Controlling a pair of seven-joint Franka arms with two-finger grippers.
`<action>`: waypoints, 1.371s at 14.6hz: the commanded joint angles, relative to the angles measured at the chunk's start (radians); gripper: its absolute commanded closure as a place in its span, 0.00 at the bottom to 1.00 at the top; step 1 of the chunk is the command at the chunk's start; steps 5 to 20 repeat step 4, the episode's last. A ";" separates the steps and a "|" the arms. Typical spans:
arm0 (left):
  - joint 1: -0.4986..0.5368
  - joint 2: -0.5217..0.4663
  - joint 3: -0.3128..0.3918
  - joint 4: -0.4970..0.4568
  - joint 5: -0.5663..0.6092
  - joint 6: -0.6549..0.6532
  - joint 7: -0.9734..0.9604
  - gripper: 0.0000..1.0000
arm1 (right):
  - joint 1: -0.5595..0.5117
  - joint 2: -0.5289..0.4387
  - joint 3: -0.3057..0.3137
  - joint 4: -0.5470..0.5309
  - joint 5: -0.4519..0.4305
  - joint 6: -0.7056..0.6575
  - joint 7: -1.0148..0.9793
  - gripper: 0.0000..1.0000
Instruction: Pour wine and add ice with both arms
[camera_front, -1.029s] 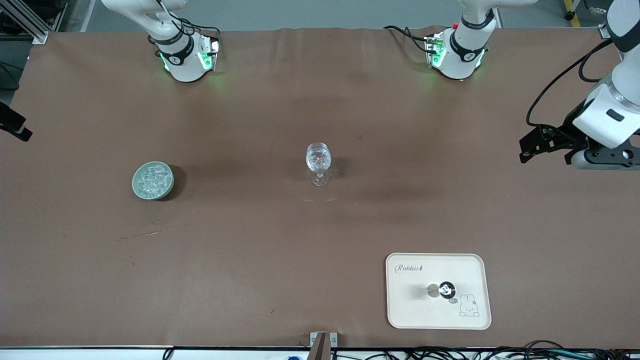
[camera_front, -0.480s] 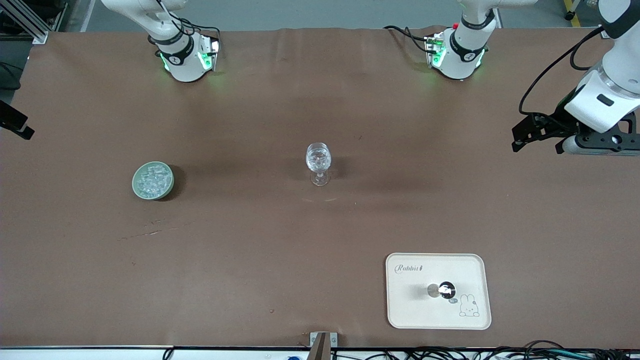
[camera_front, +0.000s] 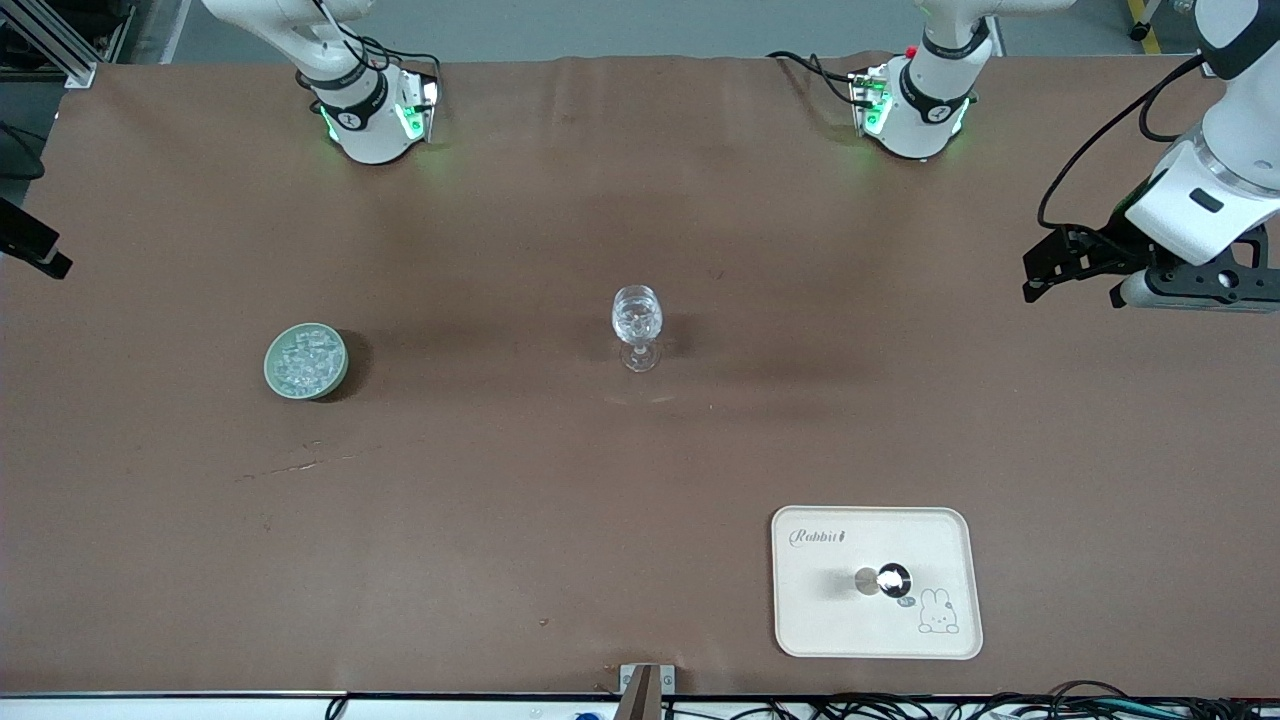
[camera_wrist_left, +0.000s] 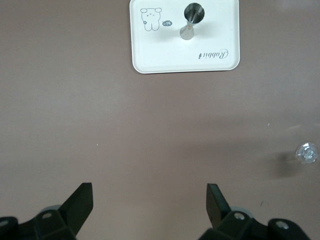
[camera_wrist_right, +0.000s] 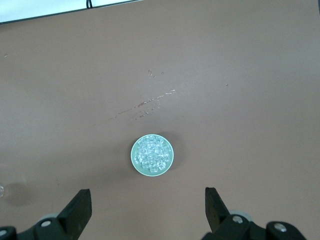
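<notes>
Two claws are hanging high over the ends of the table (camera_front: 500, 480), one at each end, and neither is carrying anything. The left claw (camera_wrist_left: 150, 200) is hovering over the left arm's end with its fingers spread wide. The right claw (camera_wrist_right: 148, 200) is hovering over the right arm's end, likewise released.

The wine glass (camera_front: 637, 325) is standing upright near the middle of the table. Something clear is glinting in its bowl; whether that is ice, liquid or only reflection cannot be told. The green bowl of ice cubes (camera_front: 306, 360) is sitting toward the right arm's end, well apart from the glass. The white tray (camera_front: 930, 540) is lying nearer to the front camera, toward the left arm's end, and a small dark-topped metal vessel (camera_front: 890, 578) is standing upright on it.

Judgement: this layout is fitting two stages equally, namely both arms waiting ahead of a reach, or both arms parked with the vessel and bowl set back down. If pouring is pending, the left claw is needing a descent onto the narrow vessel, closing squarely on its waist and keeping it upright in transit. If ice is pending, the right claw is needing a firm hold on the bowl's rim.
</notes>
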 joint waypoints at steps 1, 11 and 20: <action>-0.005 -0.026 0.005 -0.024 0.018 0.007 0.054 0.00 | 0.004 -0.016 0.003 -0.002 0.019 -0.027 0.021 0.00; -0.001 -0.026 0.005 -0.024 0.018 0.006 0.052 0.00 | 0.002 -0.014 0.002 -0.002 0.025 -0.027 0.021 0.00; -0.001 -0.026 0.005 -0.024 0.018 0.006 0.052 0.00 | 0.002 -0.014 0.002 -0.002 0.025 -0.027 0.021 0.00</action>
